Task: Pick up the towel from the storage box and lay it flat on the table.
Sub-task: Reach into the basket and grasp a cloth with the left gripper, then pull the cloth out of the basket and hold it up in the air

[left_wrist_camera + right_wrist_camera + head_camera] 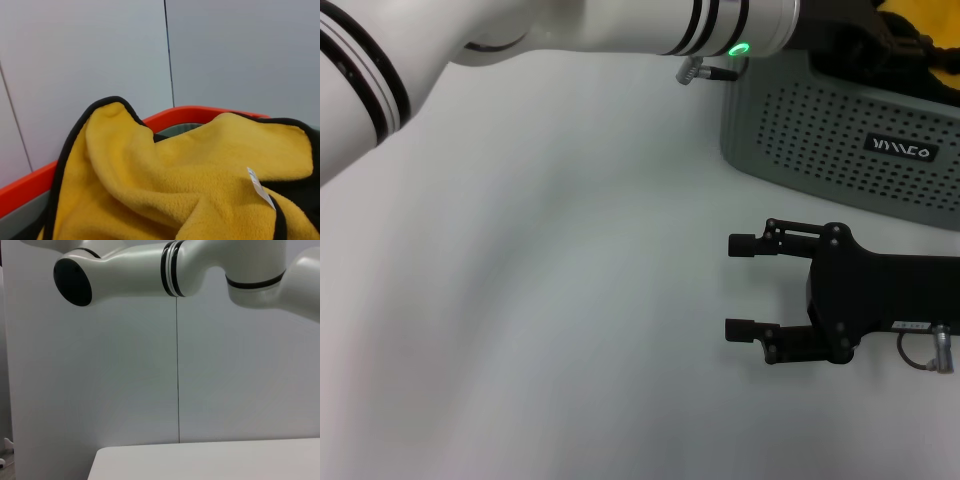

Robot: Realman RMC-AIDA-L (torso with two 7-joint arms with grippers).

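The right gripper (pixel 740 286) had its jaws spread, low over the white desk (pixel 540 300) just before the storage box (pixel 840 140). The left gripper's jaws were hidden above the box, over a yellow towel (pixel 170 185); no green towel showed.

Pale grey wall panels (pixel 125 390), vert. seam (pixel 177 370)

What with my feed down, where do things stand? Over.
Left arm at storage box, over yellow towel. Right tool open, idle above table. Green towel not in sight; only the yellow one shows.
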